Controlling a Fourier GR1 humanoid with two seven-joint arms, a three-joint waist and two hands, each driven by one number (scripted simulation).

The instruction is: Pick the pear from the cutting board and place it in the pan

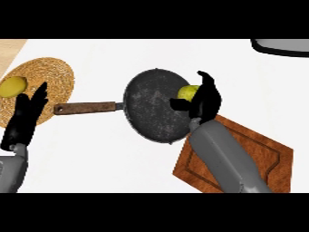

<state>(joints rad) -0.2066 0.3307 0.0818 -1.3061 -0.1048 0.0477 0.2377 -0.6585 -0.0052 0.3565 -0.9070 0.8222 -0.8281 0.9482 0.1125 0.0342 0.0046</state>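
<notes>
I have the pear (pixel 187 92) pinched in my right hand (pixel 205 100), fingers curled round it, hanging over the right rim of the pan (pixel 150 106); the cutting board (pixel 267 156) lies behind my forearm. The pear looks light, hard and smooth-skinned, likely slippery, so I would hold across its widest part. My left hand (pixel 26 115) is over the round woven mat, fingers straight. I see no labels or writing.
</notes>
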